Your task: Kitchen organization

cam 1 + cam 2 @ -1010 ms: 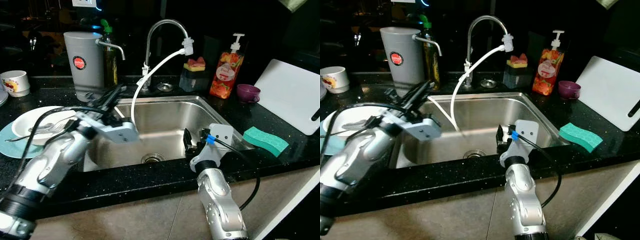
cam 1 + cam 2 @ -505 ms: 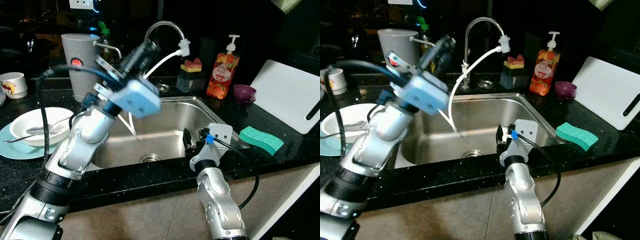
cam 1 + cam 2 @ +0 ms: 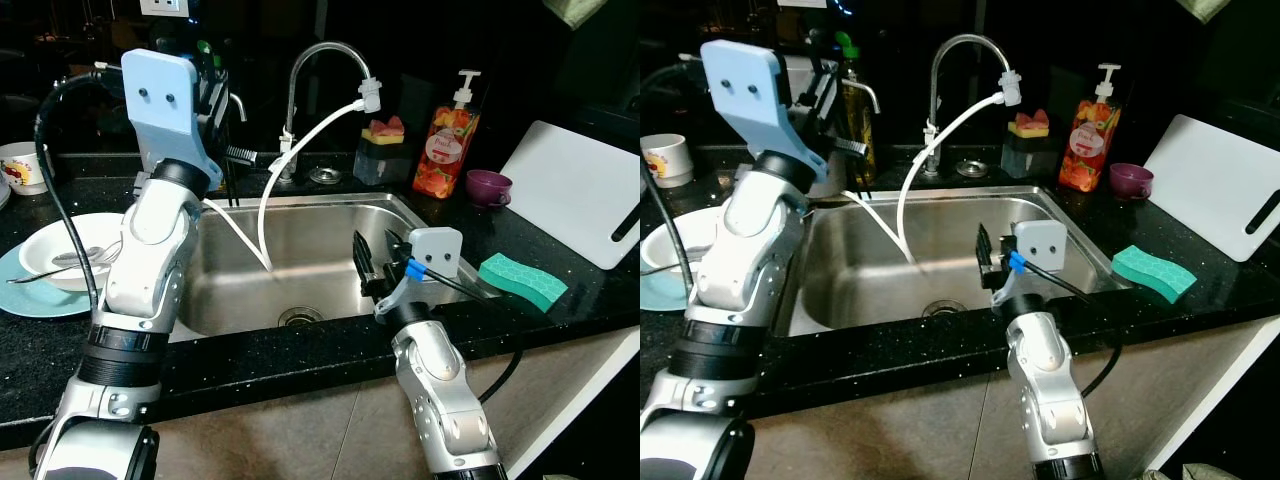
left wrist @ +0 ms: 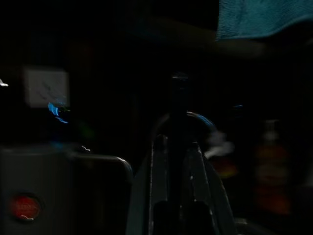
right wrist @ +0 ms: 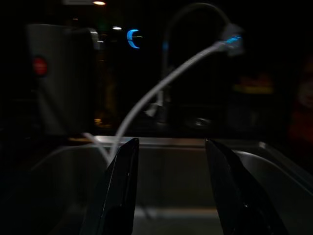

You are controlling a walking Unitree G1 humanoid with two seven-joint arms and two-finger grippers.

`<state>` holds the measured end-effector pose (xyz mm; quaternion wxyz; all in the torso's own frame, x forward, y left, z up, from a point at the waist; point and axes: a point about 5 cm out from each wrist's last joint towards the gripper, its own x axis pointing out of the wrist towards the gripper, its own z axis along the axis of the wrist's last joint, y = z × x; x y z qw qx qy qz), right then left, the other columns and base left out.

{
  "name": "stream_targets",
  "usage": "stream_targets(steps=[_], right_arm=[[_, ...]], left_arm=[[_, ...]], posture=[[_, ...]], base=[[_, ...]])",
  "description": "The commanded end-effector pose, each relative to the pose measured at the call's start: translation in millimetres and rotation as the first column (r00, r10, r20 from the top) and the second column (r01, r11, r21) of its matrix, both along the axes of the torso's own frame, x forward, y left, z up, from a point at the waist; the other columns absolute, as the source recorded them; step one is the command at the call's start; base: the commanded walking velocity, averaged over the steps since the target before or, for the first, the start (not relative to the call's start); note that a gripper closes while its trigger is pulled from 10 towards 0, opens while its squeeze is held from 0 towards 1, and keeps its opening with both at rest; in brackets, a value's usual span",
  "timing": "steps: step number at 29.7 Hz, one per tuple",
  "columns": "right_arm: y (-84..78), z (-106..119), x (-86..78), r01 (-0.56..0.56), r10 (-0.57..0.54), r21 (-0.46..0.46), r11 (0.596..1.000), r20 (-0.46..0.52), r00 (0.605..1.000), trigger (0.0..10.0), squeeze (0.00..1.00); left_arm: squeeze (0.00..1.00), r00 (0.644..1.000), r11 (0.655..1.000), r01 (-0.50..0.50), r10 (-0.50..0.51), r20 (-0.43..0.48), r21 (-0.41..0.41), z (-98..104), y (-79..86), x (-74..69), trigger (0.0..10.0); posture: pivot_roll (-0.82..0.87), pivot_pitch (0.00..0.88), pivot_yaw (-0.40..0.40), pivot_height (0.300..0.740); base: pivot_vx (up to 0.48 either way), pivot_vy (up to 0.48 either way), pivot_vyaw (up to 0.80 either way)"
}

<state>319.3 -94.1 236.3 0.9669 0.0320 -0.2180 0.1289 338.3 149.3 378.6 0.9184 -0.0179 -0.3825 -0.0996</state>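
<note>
On our far left a white bowl with a spoon sits on the black counter. Our left gripper is raised beside the grey dispenser, fingers closed on a thin dark object. The steel sink lies between; over its front edge our right gripper spreads wide, holding nothing. A green sponge rests rightward.

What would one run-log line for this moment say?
left gripper: raised near grey dispenser, shut on a thin dark object | right gripper: open over sink | sponge: on counter, untouched
</note>
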Motion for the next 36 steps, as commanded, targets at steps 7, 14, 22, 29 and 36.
stream_targets(steps=[7,14,22,29,36], right_arm=[[21.8,15.0,-14.3,-0.110,0.128,-0.158,0.981,0.107,0.986,10.0,0.00],[30.1,16.9,-18.0,-0.143,0.172,-0.211,0.967,0.123,0.977,10.0,0.00],[39.7,17.1,-19.1,-0.139,0.195,-0.325,0.935,0.145,0.970,10.0,0.00],[41.7,16.3,-16.2,-0.093,0.155,-0.348,0.933,0.156,0.975,10.0,0.00],[36.6,15.9,-10.3,-0.025,0.082,-0.335,0.942,0.157,0.984,10.0,0.00]], left_arm=[[0.00,0.940,0.928,0.320,-0.336,-0.058,-0.193,16.9,13.7,2.8,10.0],[0.00,0.854,0.867,0.458,-0.490,-0.177,-0.195,-2.1,3.8,4.2,10.0],[0.00,0.766,0.794,0.577,-0.608,-0.211,-0.194,-16.4,-11.9,-3.8,10.0],[0.00,0.716,0.749,0.638,-0.662,-0.221,-0.177,-20.3,-21.8,-10.5,10.0],[0.00,0.666,0.697,0.700,-0.716,-0.209,-0.159,-23.5,-26.8,-20.8,10.0]], posture=[[0.10,0.082,-0.098,0.740],[0.10,0.082,-0.096,0.740],[0.10,0.081,-0.095,0.740],[0.10,0.081,-0.095,0.740],[0.10,0.078,-0.095,0.740]], base=[[0.000,0.000,0.00],[0.000,0.000,0.00],[0.000,0.000,0.00],[0.000,0.000,0.00],[0.000,0.000,0.00]])
